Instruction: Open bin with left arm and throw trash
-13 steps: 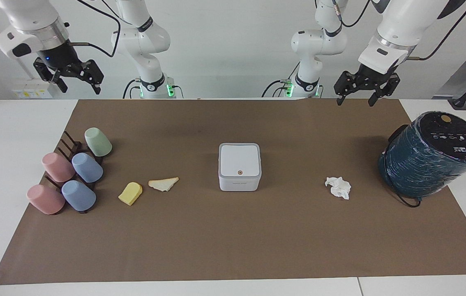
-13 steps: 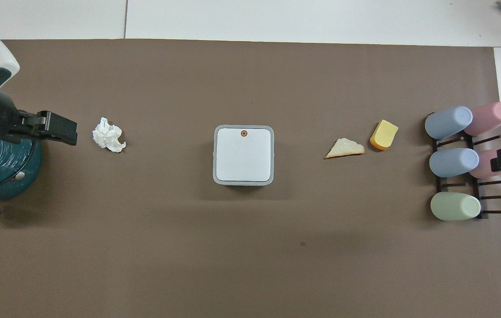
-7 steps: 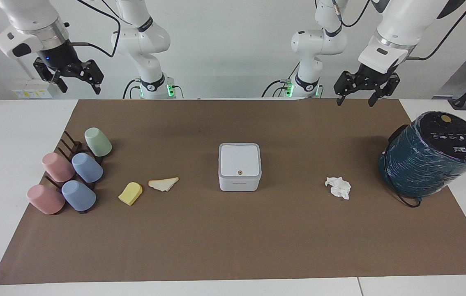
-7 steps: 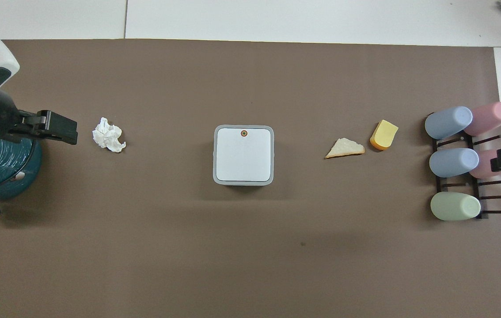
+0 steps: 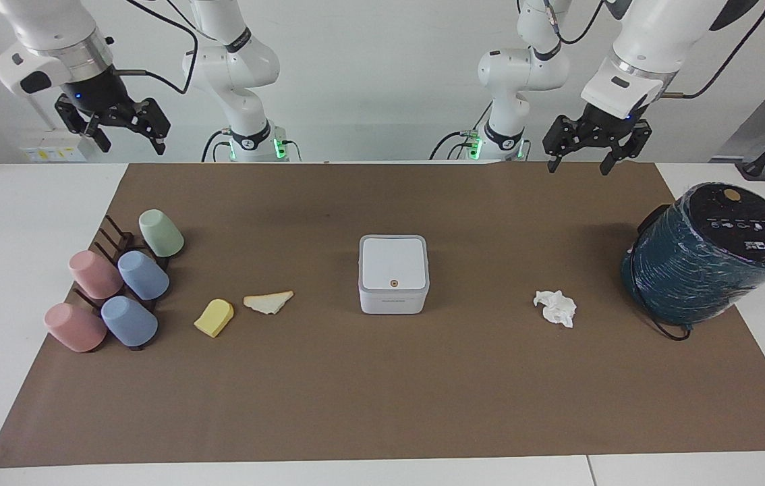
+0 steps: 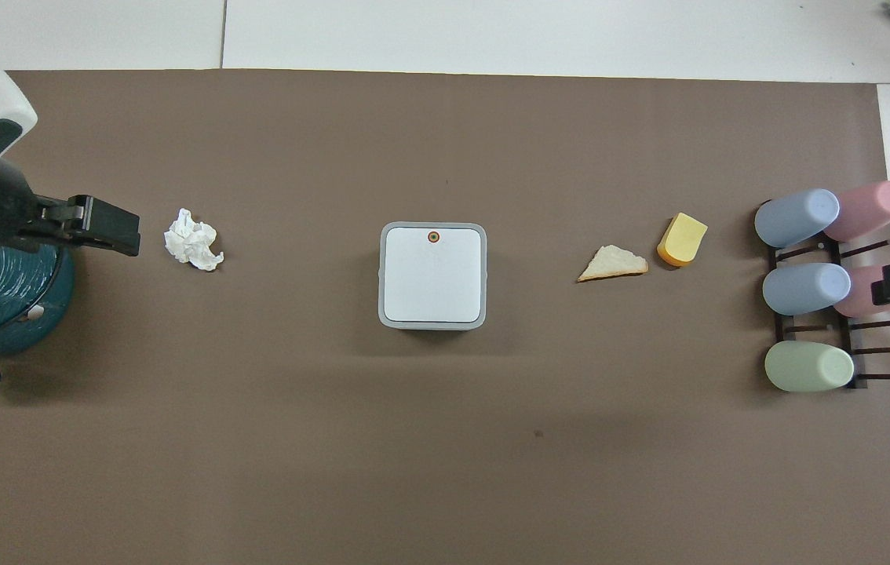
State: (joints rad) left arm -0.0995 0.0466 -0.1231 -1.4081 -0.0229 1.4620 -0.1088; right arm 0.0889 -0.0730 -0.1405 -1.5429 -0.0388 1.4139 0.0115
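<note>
Bin (image 5: 393, 273) sat shut mid-mat w/ tissue (image 5: 556, 307) at its 3 o'clock in facing view, both looked light, lid likely lifts at dot edge; left gripper (image 5: 579, 160) & right gripper (image 5: 127, 141) hung w/ fingers apart, empty

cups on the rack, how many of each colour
pink cups: 2
blue cups: 2
green cup: 1
total: 5, all lying tilted on the dark rack at the right arm's end of the table
</note>
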